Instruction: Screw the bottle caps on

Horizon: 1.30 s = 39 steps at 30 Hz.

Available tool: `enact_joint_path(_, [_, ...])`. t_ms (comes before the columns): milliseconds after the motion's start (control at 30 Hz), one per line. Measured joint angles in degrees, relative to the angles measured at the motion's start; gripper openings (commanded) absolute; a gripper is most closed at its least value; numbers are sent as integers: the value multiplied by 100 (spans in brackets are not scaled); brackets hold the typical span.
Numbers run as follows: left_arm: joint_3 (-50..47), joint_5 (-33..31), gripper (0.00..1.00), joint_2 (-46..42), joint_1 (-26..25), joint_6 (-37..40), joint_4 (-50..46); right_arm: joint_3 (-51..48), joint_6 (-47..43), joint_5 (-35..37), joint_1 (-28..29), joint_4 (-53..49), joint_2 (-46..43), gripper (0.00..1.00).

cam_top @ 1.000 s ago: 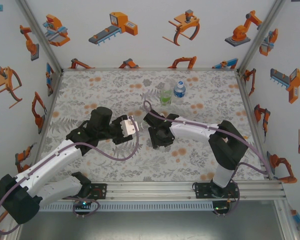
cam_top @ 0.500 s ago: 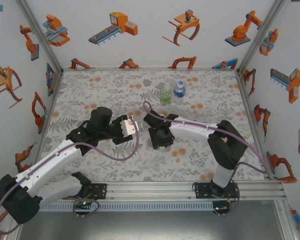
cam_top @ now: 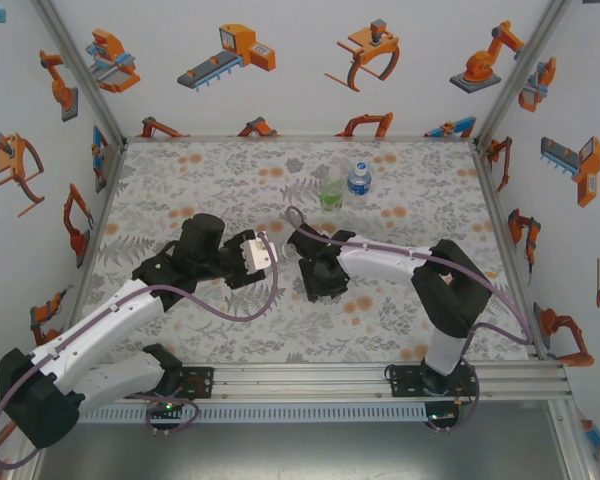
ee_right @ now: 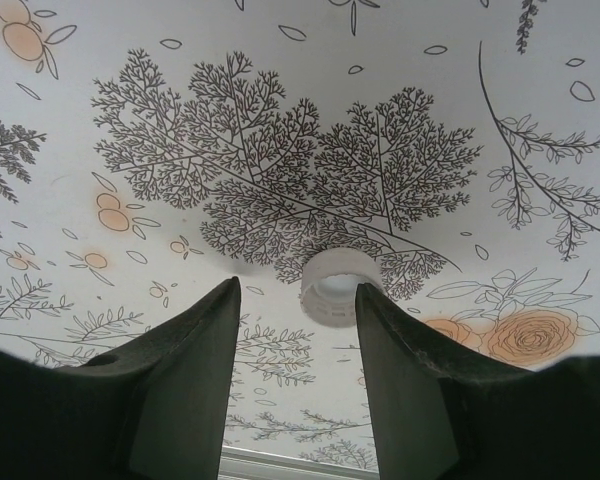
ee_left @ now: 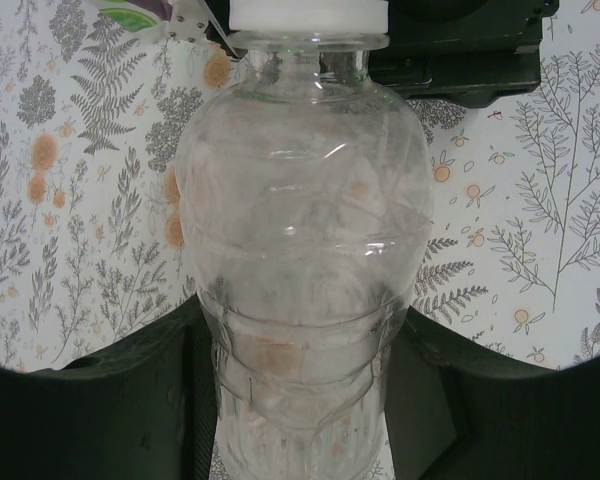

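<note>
**A:** Floral mat (cam_top: 180,180) all over the counter, and orange robot drawings on the walls. Where's the clear bottle (ee_left: 300,250)?

**B:** The left hand (ee_left: 300,365) has it, with a finger pressed on each side of the lower body. From above it lies on its side over the middle of the mat. Its neck points toward the right arm.

**A:** Anything on the neck?

**B:** A white cap (ee_left: 308,14) sits on it, at the very top of the left wrist view. I cannot tell how far it is screwed down. The right arm's black casing is just beyond it.

**A:** And the right hand (ee_right: 298,288)?

**B:** Its fingers are apart and holding nothing, tips low over the mat. A loose cap (ee_right: 335,290) lies on a printed fern between the tips, closer to the right finger, which hides its edge.

**A:** The other bottles?

**B:** The green bottle (cam_top: 331,190) and the blue-labelled bottle (cam_top: 358,180) stand upright just beside each other. They are near the far edge of the mat, well apart from both hands.
</note>
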Motion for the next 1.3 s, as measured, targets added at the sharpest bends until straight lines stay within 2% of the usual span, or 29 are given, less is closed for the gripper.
enact_joint_path(300, [0, 0, 0, 0, 0, 0, 0, 2, -26, 28, 2, -22, -76, 48])
enact_joint_path(633, [0, 2, 0, 0, 0, 0, 0, -186, -7, -162, -238, 195, -699, 49])
enact_joint_path(1300, [0, 20, 0, 4, 0, -2, 2, -505, 9, -328, -313, 439, -706, 47])
